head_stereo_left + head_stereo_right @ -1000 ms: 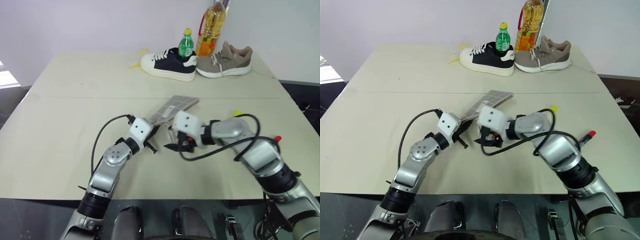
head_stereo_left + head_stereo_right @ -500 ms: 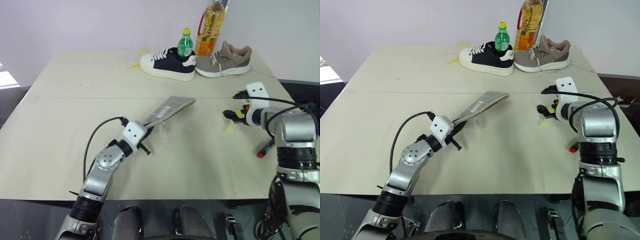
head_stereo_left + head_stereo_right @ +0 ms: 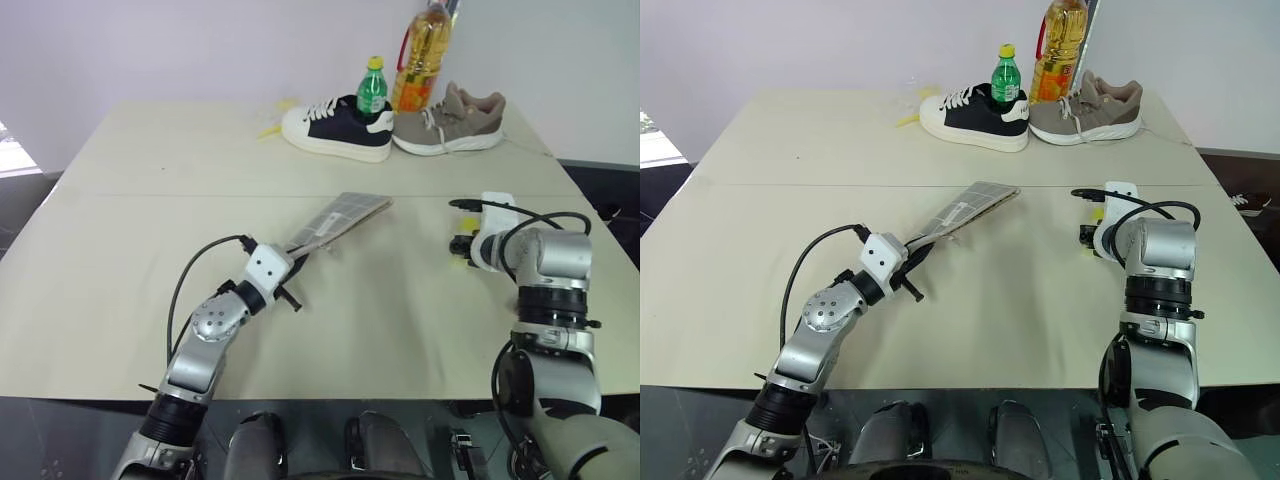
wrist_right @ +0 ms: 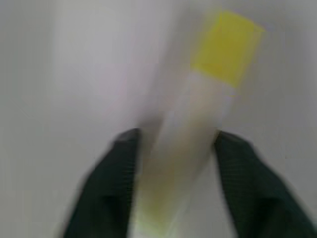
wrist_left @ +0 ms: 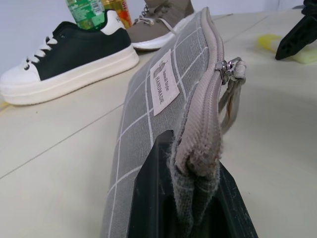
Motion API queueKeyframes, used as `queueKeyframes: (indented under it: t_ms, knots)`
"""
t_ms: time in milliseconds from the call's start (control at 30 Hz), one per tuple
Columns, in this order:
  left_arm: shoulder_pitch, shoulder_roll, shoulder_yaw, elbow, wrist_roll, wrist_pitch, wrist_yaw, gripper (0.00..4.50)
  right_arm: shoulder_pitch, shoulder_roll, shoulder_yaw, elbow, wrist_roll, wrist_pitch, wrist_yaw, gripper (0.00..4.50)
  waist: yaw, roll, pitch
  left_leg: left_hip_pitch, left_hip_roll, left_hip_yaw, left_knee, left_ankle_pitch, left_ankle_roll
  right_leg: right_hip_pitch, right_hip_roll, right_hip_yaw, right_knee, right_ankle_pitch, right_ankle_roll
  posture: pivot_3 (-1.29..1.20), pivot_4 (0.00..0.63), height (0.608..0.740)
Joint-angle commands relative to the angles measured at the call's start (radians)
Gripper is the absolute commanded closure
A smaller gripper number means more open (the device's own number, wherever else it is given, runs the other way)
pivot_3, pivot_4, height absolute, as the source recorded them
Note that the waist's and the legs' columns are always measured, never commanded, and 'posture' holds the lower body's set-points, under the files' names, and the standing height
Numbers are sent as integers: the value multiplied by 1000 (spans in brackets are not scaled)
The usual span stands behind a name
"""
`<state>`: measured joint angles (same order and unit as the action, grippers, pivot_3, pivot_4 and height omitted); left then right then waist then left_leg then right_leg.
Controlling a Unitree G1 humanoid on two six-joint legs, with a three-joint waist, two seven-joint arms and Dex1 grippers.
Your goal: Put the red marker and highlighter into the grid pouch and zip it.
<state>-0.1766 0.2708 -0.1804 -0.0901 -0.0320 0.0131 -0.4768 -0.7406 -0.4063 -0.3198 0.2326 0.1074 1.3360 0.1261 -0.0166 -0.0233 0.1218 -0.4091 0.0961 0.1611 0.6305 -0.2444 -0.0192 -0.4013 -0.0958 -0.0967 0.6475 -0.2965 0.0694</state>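
Grid pouch: flat grey fabric case with thin white grid lines, a small white centre label and a metal zipper pull with a short strap. One end is pinched in the left gripper, its black fingers pressed together on the frayed zipper edge; the pouch slants from the gripper forward, its far end toward the middle of the table.

Highlighter: stubby pale-yellow barrel with a brighter yellow cap. It lies on the table at the right, between the two fingers of the right gripper, which are partly spread on either side of the barrel. The wrist view is blurred, so whether the fingers grip the barrel cannot be told.

Table: matte beige top with a seam running across it.

At the far edge of the table:
- black-and-white sneaker
- tan sneaker
- green plastic bottle with a yellow cap
- tall bottle of amber oil
- small yellow scrap, beside the black-and-white sneaker
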Motion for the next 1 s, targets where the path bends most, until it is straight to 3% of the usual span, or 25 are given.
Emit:
queueKeyframes:
  t_ms: [33,167,267,367,1000]
  knots:
    - [-1,-1,25,-37,-16,-12,5,4500,-14,1,-10,-22,15,-57,1,3661,0,0,0,0,0,0,0,0,0,0,0,0,0,0,0,0,150,705]
    - [-1,-1,55,-48,-55,6,-1,4500,64,-141,262,-164,-31,-322,203,3661,-2,2,1,0,0,0,0,0,0,0,0,0,0,0,0,0,150,705]
    - [4,9,70,-55,-72,14,-7,4500,139,-305,450,-271,-132,-667,375,3661,-1,3,2,0,0,0,-1,0,0,0,0,0,0,0,1,0,150,705]
    - [9,13,81,-59,-88,20,-15,4500,181,-379,499,-339,-137,-851,493,3661,-3,3,2,1,-1,0,-1,0,0,0,0,0,-1,-1,2,0,150,705]
    - [6,18,85,-55,-87,28,-15,4500,177,-319,473,-438,-98,-829,618,3661,3,2,2,2,0,-1,0,0,0,2,0,0,-1,-1,1,0,150,705]
